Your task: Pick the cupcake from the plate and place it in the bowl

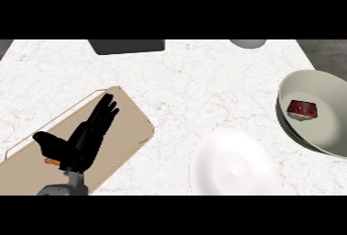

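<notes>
**Cupcake Is In The Bowl**

White and speckled, the desk (190, 82) fills the whole view from near to far.

The cupcake (303, 110) sits inside the bowl (298, 82) at the right side. It is dark red with a pale bottom, and it leans a bit to one side. The bowl is grey-green and deep.

Just left of the bowl, nearer to us, is the white plate (234, 167). Nothing lies on it now.

So the main job looks done. The cupcake is off the plate and in the bowl. I think nothing much is left to do.

Far over on the left lies a tan board (132, 133). Above it is the left robot hand (85, 135). Its fingers are straight and spread, and it holds nothing. The right robot hand does not show at all.

At the far edge sit a dark grey block (127, 46) and a small grey round thing (247, 43).
</notes>
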`<state>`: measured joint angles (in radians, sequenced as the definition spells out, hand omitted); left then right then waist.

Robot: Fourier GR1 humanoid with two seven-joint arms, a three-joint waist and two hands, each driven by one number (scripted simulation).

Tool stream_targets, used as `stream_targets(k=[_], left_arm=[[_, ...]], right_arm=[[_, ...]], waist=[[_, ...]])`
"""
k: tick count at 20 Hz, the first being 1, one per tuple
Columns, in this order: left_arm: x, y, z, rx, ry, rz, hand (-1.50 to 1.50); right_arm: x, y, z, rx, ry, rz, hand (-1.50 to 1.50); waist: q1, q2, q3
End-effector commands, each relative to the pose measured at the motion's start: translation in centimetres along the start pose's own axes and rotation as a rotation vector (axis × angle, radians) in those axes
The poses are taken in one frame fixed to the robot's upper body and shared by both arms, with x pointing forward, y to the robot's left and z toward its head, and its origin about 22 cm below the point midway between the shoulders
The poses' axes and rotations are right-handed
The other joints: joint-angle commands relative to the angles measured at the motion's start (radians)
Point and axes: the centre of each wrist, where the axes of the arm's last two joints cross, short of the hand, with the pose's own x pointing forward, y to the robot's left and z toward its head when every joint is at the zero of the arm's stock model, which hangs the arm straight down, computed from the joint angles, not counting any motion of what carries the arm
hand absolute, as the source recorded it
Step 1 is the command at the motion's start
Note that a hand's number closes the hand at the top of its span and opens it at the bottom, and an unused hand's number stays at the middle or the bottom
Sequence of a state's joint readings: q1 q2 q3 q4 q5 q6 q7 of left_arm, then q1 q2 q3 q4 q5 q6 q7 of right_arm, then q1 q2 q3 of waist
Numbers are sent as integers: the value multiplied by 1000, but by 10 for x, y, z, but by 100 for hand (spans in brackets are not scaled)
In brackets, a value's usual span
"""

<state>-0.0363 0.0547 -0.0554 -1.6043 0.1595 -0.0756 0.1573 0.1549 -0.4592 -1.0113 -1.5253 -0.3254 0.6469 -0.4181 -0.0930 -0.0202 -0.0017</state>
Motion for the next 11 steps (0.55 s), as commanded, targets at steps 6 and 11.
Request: stream_targets(k=[6,11], left_arm=[[7,2,9,-2,4,14,0],[5,10,8,7,-2,4,0]], right_arm=[[86,-36,174,13,15,-39,150],[109,-22,203,96,151,-80,150]], waist=[[-5,-2,4],[-13,-9,7]])
